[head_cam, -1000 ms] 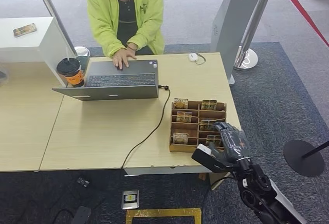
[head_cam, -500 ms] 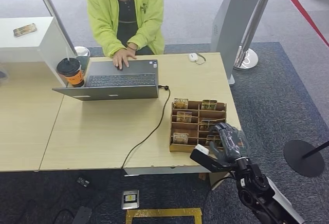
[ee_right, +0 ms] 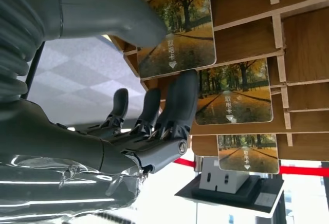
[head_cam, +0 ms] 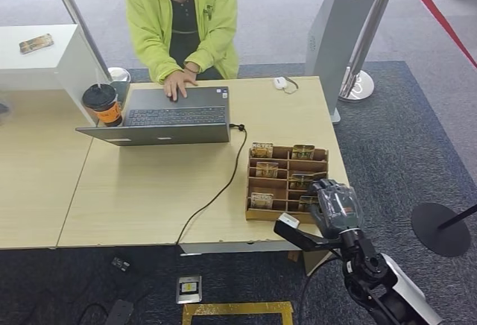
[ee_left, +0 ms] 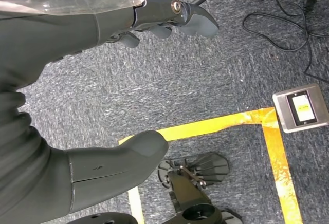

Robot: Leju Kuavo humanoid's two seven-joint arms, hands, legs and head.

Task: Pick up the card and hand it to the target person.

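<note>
Right robot hand (ee_right: 155,126) at card rack (head_cam: 287,180) | thumb and fingers flank nearest card (ee_right: 176,31), grip unconfirmed | card's long axis crosses fingers | left robot hand (ee_left: 116,80) hangs empty, fingers apart

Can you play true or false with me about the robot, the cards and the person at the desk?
1. The robot's right hand reaches for an autumn-tree picture card at the brown wooden card rack. True.
2. The open grey laptop is shut. False: it is open, with the person's hand on it.
3. The dark paper coffee cup with an orange sleeve stands beside the laptop. True.
4. The robot's left hand holds a card. False: it holds nothing and hangs above the grey carpet.
</note>
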